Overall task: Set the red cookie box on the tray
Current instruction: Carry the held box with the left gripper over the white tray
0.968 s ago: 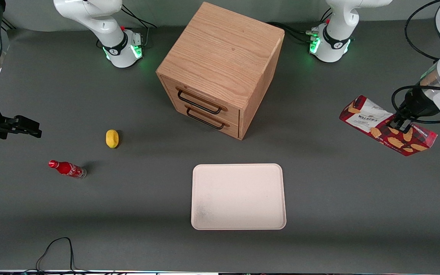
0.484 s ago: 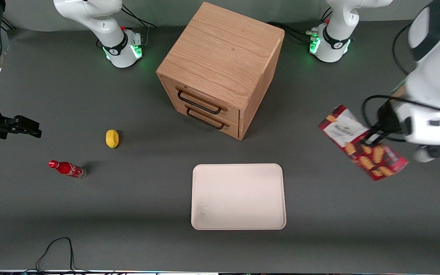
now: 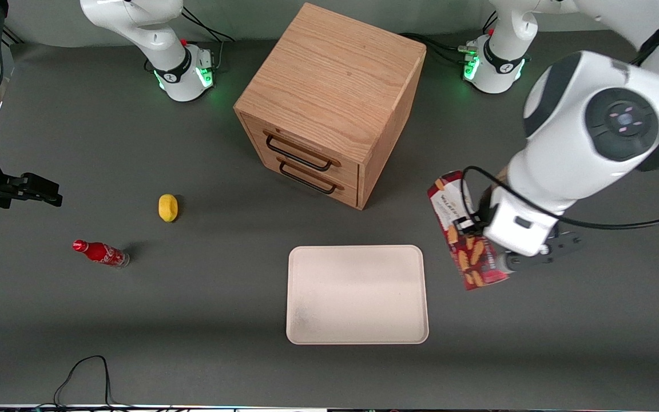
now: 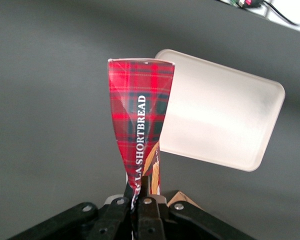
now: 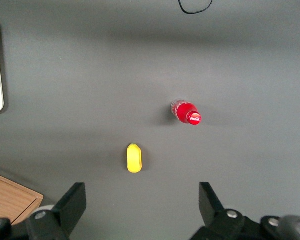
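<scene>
The red cookie box (image 3: 462,232) is a slim dark-red plaid carton with a white label and cookie pictures. It hangs in the air beside the tray, toward the working arm's end of the table. My gripper (image 3: 474,226) is shut on the box at about mid-length; in the left wrist view the gripper (image 4: 139,191) pinches the box (image 4: 140,110) along its plaid edge. The cream-white tray (image 3: 357,294) lies flat on the table, nearer the front camera than the wooden cabinet. In the wrist view the tray (image 4: 225,120) shows past the box's end.
A wooden two-drawer cabinet (image 3: 332,103) stands mid-table, farther from the front camera than the tray. A yellow object (image 3: 167,207) and a small red soda bottle (image 3: 100,253) lie toward the parked arm's end. A black cable (image 3: 83,372) lies at the table's near edge.
My gripper has carried the box from the working arm's end of the table toward the tray and nearer the front camera, and the box has turned more end-on.
</scene>
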